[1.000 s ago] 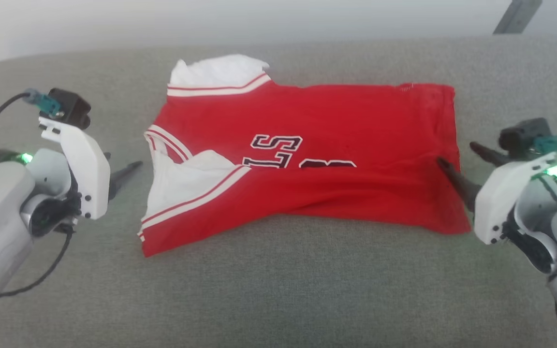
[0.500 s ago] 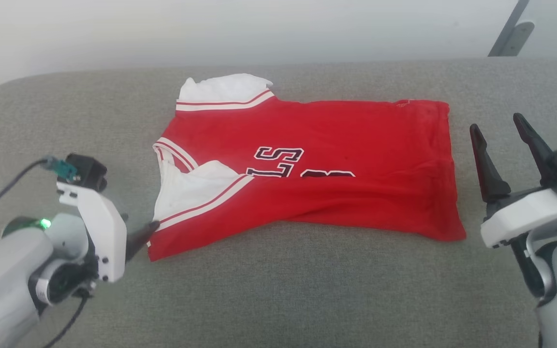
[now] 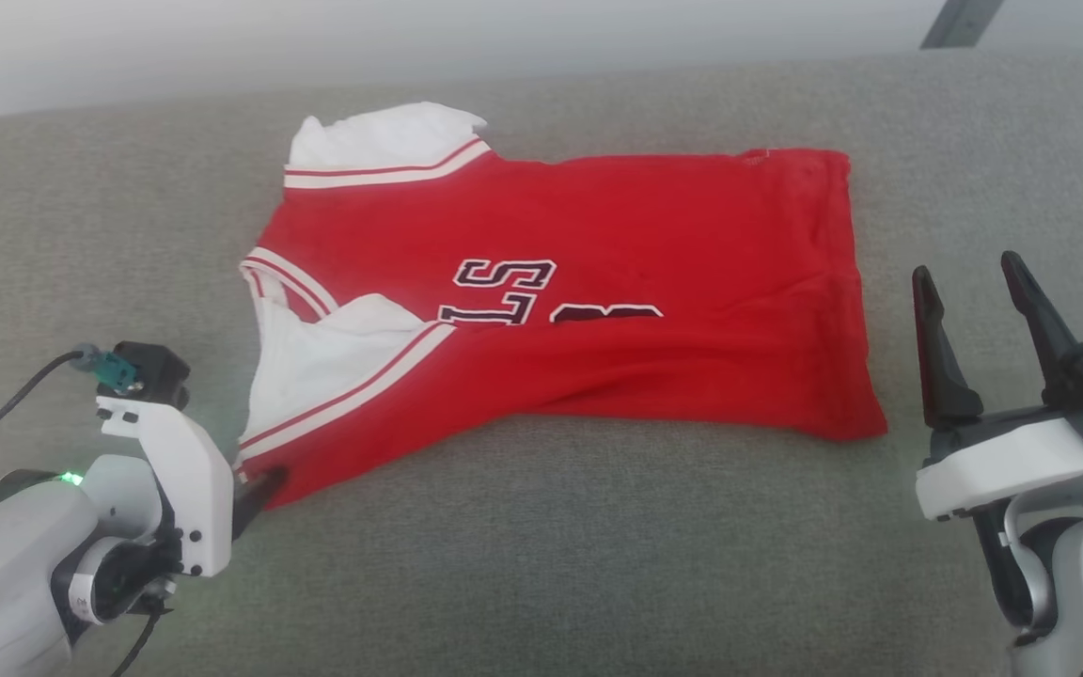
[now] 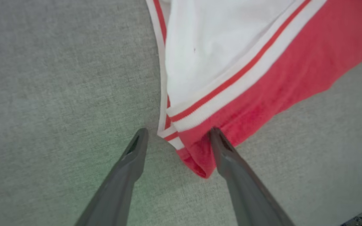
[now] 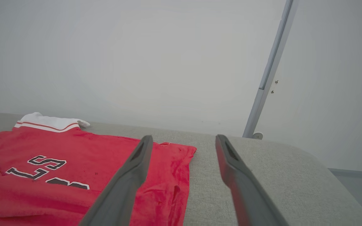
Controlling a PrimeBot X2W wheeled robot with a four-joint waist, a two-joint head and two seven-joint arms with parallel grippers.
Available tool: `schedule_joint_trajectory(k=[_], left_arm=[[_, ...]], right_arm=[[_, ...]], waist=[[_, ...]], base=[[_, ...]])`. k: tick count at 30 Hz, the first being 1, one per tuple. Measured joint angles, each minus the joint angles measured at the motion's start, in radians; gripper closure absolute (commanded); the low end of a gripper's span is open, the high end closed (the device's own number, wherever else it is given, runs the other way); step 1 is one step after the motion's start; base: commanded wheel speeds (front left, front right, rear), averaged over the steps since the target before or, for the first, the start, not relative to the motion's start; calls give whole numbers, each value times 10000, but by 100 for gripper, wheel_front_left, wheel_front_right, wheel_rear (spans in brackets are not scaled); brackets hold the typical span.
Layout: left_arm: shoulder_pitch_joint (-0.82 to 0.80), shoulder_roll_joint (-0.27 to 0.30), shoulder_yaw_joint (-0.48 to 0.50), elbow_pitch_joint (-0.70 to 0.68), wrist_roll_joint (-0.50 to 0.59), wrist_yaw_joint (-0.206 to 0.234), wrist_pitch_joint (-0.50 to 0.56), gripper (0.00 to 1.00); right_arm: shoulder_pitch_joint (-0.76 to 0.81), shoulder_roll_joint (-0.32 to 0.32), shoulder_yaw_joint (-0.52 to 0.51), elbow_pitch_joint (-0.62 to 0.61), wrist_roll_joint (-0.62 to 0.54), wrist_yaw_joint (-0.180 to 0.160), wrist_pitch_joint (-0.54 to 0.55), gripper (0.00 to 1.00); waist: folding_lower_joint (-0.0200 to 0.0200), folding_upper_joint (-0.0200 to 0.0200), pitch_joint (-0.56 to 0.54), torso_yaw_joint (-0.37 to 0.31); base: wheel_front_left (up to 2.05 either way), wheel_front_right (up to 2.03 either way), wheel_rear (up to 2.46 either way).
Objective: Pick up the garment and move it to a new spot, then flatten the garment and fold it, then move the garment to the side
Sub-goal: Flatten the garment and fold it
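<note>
The garment (image 3: 598,282) lies folded flat on the grey cushion, red with part of its black lettering showing and white sleeves at its left end. My left gripper (image 3: 259,489) is at the garment's near-left corner. In the left wrist view that gripper (image 4: 178,131) is open, and the striped cuff trim and red corner (image 4: 196,157) lie between its fingertips. My right gripper (image 3: 966,266) stands open, fingers pointing up, just right of the garment's right edge and apart from it. The right wrist view has its fingers (image 5: 137,169) raised above the garment (image 5: 90,157).
The grey upholstered cushion (image 3: 541,564) spreads wide in front of and on both sides of the garment. A pale wall runs behind it. A slanted grey metal post (image 5: 272,69) rises at the back right, behind the cushion's back edge.
My left gripper has come nearer and now straddles the garment's near-left corner. My right gripper has left the right hem and turned its fingers upward. The head camera has shifted.
</note>
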Motion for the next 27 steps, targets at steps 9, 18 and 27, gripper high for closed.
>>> schedule_joint_trajectory(k=[9,18,27], left_arm=[[-17,-589,242,1513,-548,-500,84,7],[-156,-1081,203,2257,-662,-1108,251,100],[-269,-1501,67,2376,-456,-1223,242,100]], right_arm=[[291,221,-92,-242,-142,-2,180,0],[597,59,209,146,805,-2,2033,0],[276,-575,330,1053,1680,-2,4660,0]], waist=[[-1,0,390,-314],[0,0,250,-181],[0,0,135,164]], base=[[0,0,0],[0,0,0],[0,0,0]])
